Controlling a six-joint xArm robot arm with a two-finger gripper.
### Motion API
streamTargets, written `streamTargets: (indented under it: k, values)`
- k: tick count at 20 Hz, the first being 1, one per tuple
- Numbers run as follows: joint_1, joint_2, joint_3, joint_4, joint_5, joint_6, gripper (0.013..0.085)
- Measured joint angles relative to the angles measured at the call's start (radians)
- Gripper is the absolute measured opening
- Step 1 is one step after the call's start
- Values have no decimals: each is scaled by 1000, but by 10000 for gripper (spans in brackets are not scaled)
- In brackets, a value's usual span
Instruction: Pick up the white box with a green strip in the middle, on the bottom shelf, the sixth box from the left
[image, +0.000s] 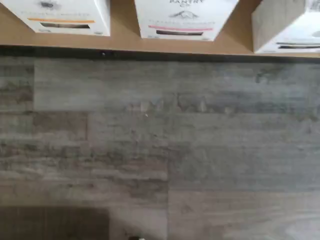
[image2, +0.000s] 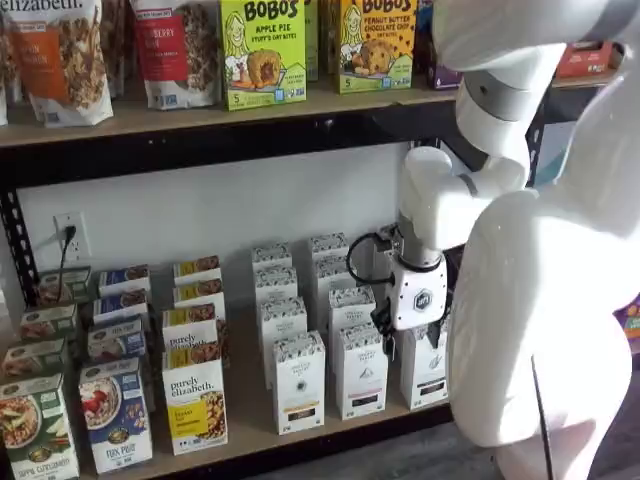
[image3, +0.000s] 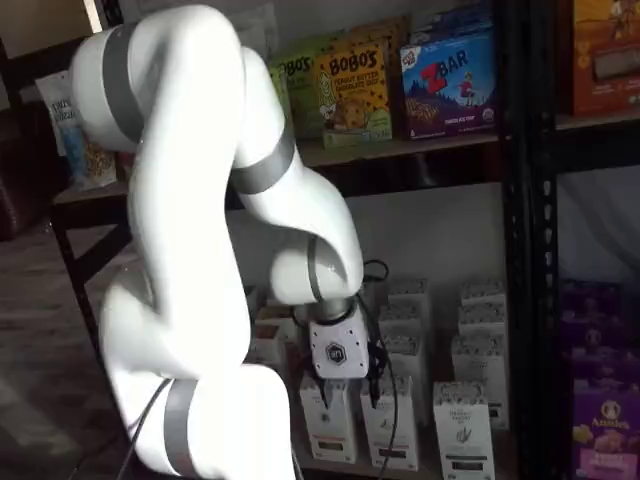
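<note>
The white box (image2: 427, 368) stands at the right end of the front row on the bottom shelf (image2: 255, 432), with a dark strip low on its front. The same white box (image3: 462, 432) shows in both shelf views. In the wrist view the white box (image: 287, 27) stands angled on the tan bottom shelf (image: 125, 42), beside a carton with a reddish strip (image: 181, 20) and one with an orange strip (image: 62, 15). My gripper (image2: 416, 332) hangs in front of the shelf, to the left of the white box, open and holding nothing. The gripper (image3: 348, 385) also shows from the side.
More white cartons (image2: 299, 382) fill rows behind and left. Purely Elizabeth boxes (image2: 193, 405) and cereal cartons (image2: 115, 415) stand further left. The upper shelf (image2: 200, 125) carries Bobo's boxes. A black upright (image3: 520, 250) and purple boxes (image3: 600, 380) stand at the right. Grey plank floor (image: 160, 145) lies below.
</note>
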Motion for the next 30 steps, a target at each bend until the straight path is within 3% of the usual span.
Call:
streamTargets:
  k: [2, 5, 7, 10, 12, 20, 24, 27, 30]
  values:
    - [-5, 55, -15, 41, -53, -43, 850]
    - [-26, 140, -53, 34, -107, -56, 850]
    - [-39, 198, -88, 86, -126, -120, 850]
    - [-71, 280, -148, 73, -134, -139, 850]
    - [-89, 329, -189, 93, -141, -177, 850]
    - [-154, 519, -370, 20, -177, -171, 850]
    - [-163, 587, -445, 116, -173, -275, 850]
    - [-182, 620, -486, 82, -172, -260, 850]
    - [-191, 650, -525, 129, -177, -314, 850]
